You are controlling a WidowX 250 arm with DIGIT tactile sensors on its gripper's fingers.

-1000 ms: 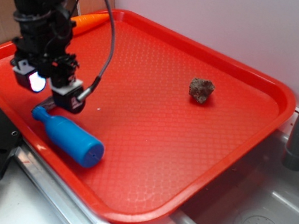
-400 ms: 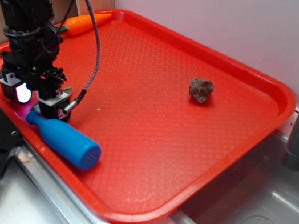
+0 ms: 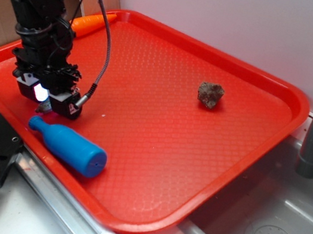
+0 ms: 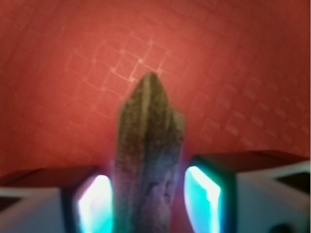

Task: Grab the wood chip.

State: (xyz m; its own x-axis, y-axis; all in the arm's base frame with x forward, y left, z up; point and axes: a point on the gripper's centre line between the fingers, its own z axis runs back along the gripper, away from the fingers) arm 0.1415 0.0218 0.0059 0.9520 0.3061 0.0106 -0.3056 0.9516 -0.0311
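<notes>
I have the gripper point(image 4: 148, 201) clamped on the chip point(image 4: 148, 160) low between its pads point(image 4: 95, 201), so it could pivot and slip out when lifted.

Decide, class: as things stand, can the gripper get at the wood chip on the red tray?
Probably yes. In the wrist view the wood chip already sits between the gripper pads, nothing blocking. The blue bottle lies just beside it, apart.
</notes>
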